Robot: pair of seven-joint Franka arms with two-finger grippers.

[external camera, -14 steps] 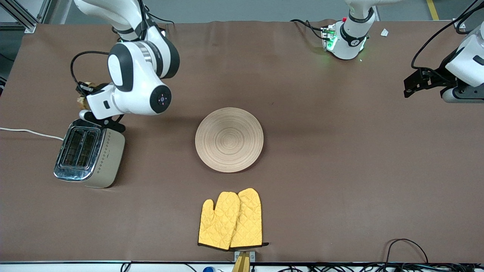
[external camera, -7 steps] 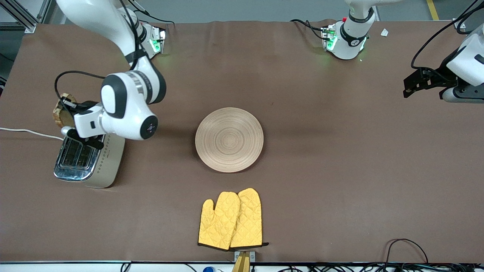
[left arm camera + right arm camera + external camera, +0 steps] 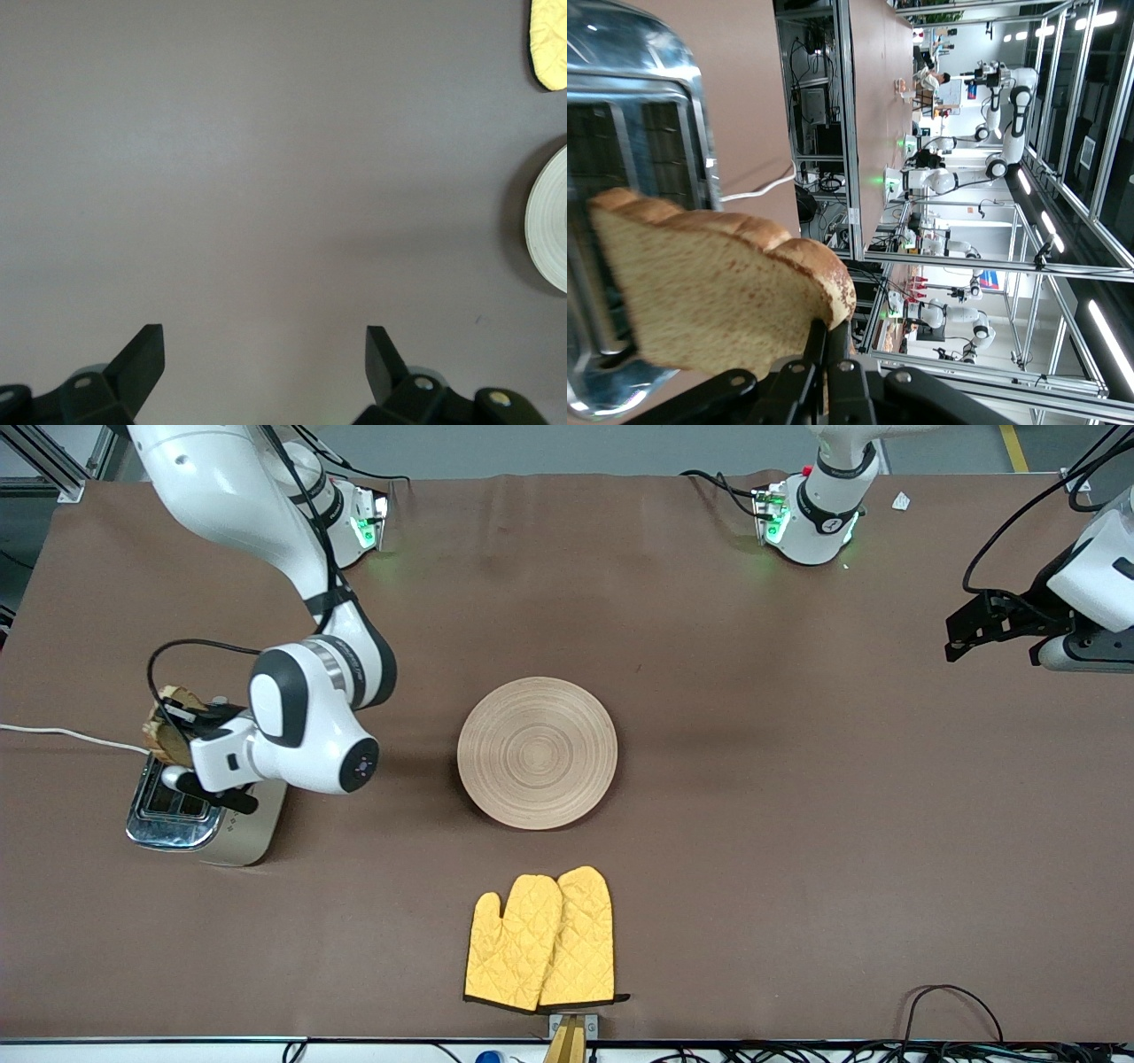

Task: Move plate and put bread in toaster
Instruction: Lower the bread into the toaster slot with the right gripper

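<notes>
Right gripper (image 3: 168, 731) over toaster (image 3: 209, 822), jaws clamped on bread (image 3: 713, 292) above the slots. Left gripper (image 3: 264, 354) waiting over bare tabletop (image 3: 797, 824) at the left arm's end, jaws wide apart. Plate (image 3: 537, 753) mid-tabletop, well apart from toaster. No legible writing anywhere.

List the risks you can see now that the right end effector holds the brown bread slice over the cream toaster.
1. The right end effector pinches the brown speckled bread slice only at one crust edge, so the slice could tilt or slip free.
2. The slice hangs above the cream two-slot toaster with the chrome top; if it is not lined up with a slot, it could catch on the chrome rim.
3. Pushing down on a jammed slice might shift the toaster.
</notes>
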